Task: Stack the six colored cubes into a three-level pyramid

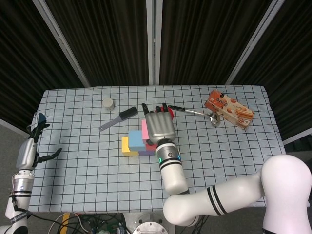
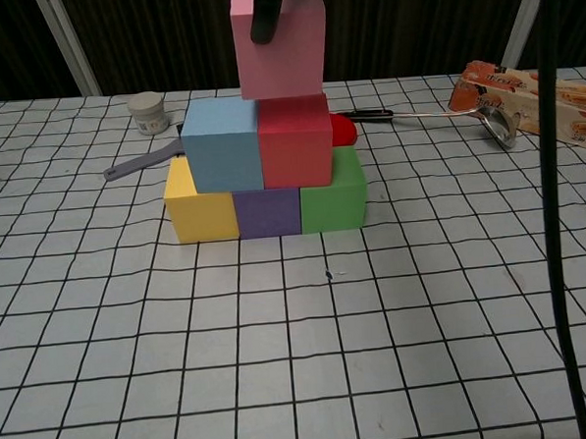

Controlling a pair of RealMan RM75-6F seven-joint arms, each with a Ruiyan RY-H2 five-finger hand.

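Right hand (image 1: pixel 157 127) around matte pink cube (image 2: pixel 279 41)

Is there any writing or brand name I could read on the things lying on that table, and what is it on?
No text can be read in either view.
Snack box: it carries print and pictures of biscuits, but the lettering is too blurred to read.
Small white jar: there are dark marks on its label, too small to read.
Colored cubes, such as the pink cube: plain faces, no writing.
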